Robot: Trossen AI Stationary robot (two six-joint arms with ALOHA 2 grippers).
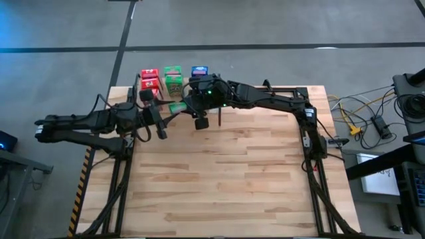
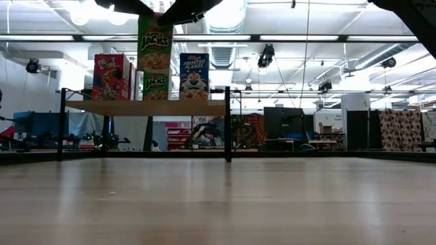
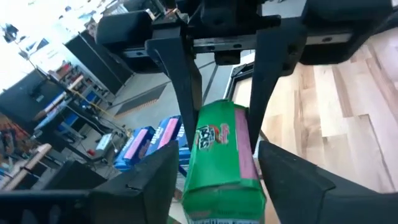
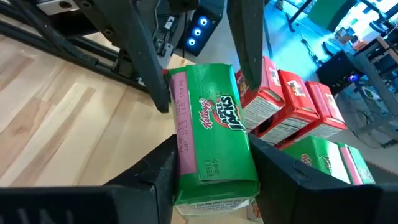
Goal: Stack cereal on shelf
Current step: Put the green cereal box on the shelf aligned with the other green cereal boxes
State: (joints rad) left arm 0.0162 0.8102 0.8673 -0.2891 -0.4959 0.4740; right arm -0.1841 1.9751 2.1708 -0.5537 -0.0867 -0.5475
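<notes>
Already several red, green and blue boxes stand on the light wooden shelf beyond both claws, while the right claw and left claw both clasp another small green printed cereal box, still unplaced.

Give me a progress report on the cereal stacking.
Done: red boxes, a shelved green box and blue boxes already sit on the shelf. In hand: another green box is held up near the shelf, gripped by the right gripper, with the left gripper alongside. Left: placing it on the shelf. The shelf's full count can't be read.
</notes>
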